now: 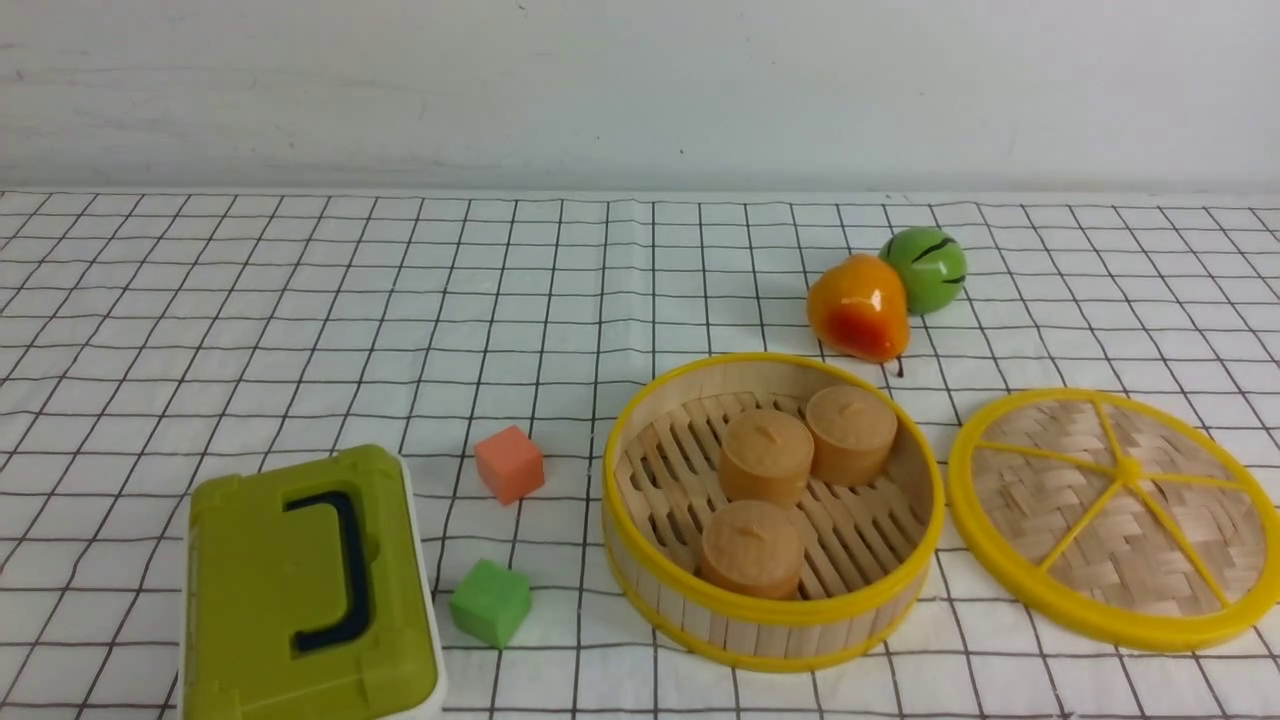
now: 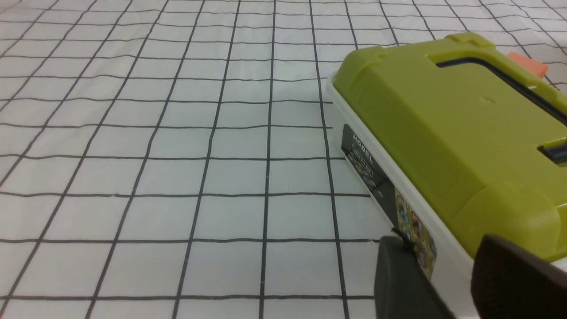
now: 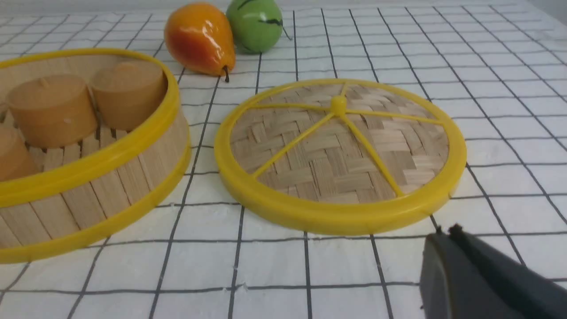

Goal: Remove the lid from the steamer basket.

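Note:
The steamer basket (image 1: 770, 620) stands uncovered at the front centre-right and holds three tan cylinders (image 1: 766, 455). It also shows in the right wrist view (image 3: 133, 146). The lid (image 1: 1120, 520) lies flat on the cloth just right of the basket, spokes and knob up, apart from it. In the right wrist view the lid (image 3: 339, 155) lies just beyond my right gripper (image 3: 446, 230), which is shut and empty, a little short of the lid's rim. My left gripper (image 2: 443, 248) is open and empty beside the olive-green box. Neither gripper shows in the front view.
An olive-green box (image 1: 300, 590) with a dark handle sits front left, also in the left wrist view (image 2: 447, 124). An orange cube (image 1: 510, 463) and a green cube (image 1: 490, 602) lie between box and basket. An orange pear (image 1: 858, 306) and a green fruit (image 1: 926, 268) lie behind the basket.

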Controlling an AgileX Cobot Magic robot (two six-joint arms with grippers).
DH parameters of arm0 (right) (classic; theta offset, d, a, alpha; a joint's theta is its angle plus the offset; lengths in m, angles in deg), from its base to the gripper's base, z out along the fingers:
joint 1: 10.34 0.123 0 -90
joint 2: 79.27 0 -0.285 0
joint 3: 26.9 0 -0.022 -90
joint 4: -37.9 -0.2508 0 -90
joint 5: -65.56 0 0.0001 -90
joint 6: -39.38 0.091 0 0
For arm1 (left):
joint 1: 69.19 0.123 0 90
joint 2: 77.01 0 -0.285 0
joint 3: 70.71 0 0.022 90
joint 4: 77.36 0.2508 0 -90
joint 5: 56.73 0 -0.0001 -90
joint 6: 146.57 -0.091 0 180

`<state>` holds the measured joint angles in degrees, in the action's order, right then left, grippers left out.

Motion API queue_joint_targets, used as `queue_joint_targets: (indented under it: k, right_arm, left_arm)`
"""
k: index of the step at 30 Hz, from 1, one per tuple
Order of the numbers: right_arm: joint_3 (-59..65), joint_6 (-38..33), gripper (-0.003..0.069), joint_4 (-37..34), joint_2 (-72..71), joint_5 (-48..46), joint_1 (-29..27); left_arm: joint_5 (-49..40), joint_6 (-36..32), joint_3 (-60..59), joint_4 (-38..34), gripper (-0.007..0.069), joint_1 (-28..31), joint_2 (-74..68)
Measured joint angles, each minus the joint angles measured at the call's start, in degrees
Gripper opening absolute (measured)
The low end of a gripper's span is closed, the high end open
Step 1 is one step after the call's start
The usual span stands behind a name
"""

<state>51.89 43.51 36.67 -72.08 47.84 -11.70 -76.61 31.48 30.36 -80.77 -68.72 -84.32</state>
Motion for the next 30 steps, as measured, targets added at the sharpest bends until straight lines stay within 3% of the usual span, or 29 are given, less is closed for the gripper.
queue_joint_targets:
  k: [30]
  right_arm:
    - [-0.5,0.1,-0.0006,0.2,0.0,-4.2,0.0]
  left_arm:
    - [0.0,0.0,0.0,0.0,0.0239,0.0,0.0]
